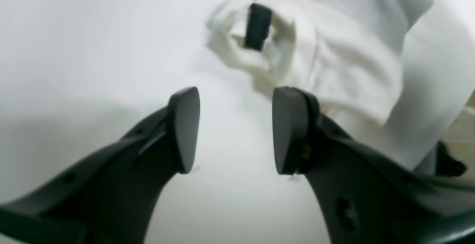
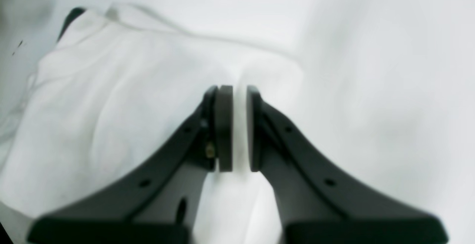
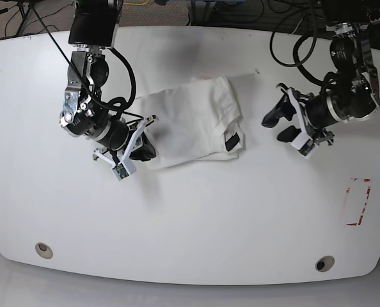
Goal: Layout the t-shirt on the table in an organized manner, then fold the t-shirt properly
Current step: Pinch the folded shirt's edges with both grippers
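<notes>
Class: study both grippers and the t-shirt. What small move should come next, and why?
Probably the left gripper, open and apart from the cloth, should move toward the t-shirt edge near the black tag. The right gripper looks shut but empty above the opposite edge, and the shirt lies bunched, not spread.

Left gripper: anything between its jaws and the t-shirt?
Nothing visible. The left gripper hangs with jaws apart over bare table, and the t-shirt, its black tag showing, lies just ahead, with only open tabletop between them.
</notes>
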You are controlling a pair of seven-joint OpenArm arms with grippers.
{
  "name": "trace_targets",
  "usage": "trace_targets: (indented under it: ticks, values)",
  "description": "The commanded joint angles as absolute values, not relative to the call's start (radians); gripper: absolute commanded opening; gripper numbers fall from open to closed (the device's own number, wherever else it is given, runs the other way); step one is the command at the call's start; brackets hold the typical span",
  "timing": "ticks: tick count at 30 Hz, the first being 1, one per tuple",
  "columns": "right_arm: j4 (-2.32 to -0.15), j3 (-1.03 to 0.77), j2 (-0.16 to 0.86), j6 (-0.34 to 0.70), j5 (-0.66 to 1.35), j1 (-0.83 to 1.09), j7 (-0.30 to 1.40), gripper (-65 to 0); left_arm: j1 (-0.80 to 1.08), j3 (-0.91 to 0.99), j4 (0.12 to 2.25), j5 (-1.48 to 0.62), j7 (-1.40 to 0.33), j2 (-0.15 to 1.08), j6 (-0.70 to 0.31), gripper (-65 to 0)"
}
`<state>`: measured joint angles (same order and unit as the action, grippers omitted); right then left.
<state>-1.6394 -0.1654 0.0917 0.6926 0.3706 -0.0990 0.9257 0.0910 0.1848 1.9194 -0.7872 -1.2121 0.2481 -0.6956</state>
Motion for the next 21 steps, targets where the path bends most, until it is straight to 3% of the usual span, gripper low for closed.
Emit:
trace_targets:
  ticks: [1, 7, 13, 21]
  values:
    - [-1.615, -0.165, 0.104, 0.698, 0.395, -0.136, 0.875, -57.9, 0.077, 0.139, 1.936, -0.816, -1.185, 0.216, -0.698, -41.0]
    - [-1.518, -0.163, 0.102, 0.698, 0.394, -0.188, 0.842, -57.9, 0.054, -0.025, 1.936, -0.754, -1.164, 0.134, -0.698, -44.6]
    - [-1.412, -0.163, 0.107, 0.698, 0.394, -0.214, 0.753, -57.9, 0.05, -0.151, 1.923, -0.556, -1.095, 0.048, -0.698, -44.6]
    - [-1.25, -0.136, 0.136, 0.698, 0.392, -0.234, 0.616, -57.9, 0.044, -0.209, 1.796, -0.371, -1.079, 0.002, -0.698, -44.6]
